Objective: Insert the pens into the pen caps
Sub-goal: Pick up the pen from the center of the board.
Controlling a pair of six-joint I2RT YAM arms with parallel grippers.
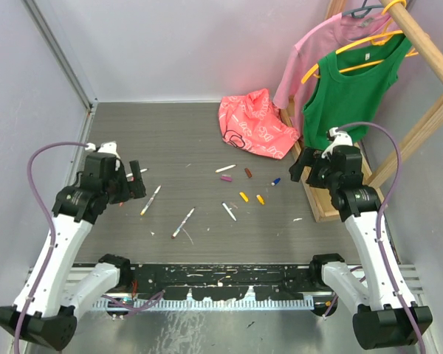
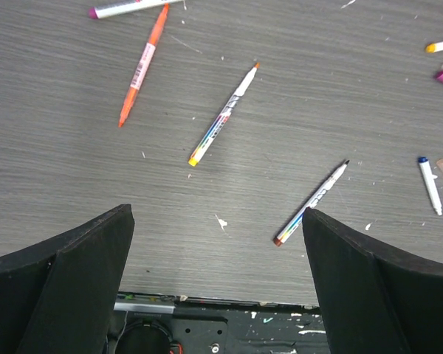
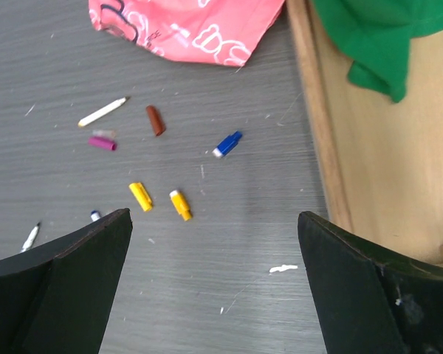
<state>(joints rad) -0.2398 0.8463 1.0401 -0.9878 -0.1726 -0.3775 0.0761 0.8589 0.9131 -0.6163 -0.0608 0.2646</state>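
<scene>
Both arms poised over the grey table (image 1: 170, 140). My left gripper (image 1: 136, 181) hangs over its left side, jaws spread wide and holding nothing. My right gripper (image 1: 301, 164) hovers at the right, just as wide and just as empty.

The pens (image 1: 229, 212) lie loose on the tabletop between them, none inside a cap. Below my left fingers (image 2: 96, 251) an orange-tipped pen (image 2: 224, 114) lies on the diagonal. A black-tipped pen (image 2: 311, 203) lies nearer to me, and an all-orange pen (image 2: 142, 65) farther off.

The pen caps (image 1: 244, 197) are gathered right of centre, with two white pens among them. My right wrist camera shows a yellow cap (image 3: 140, 196) just beside a second yellow cap (image 3: 181, 205). Beyond them are a blue cap (image 3: 227, 144) and a dark red cap (image 3: 156, 120), with a purple cap (image 3: 102, 143) close to a white pen (image 3: 102, 112).

A pink bag (image 1: 255, 124) sits at the back. A green top (image 1: 351, 81) and a pink shirt (image 1: 310, 51) hang from a wooden rack (image 1: 428, 51) at the right.
</scene>
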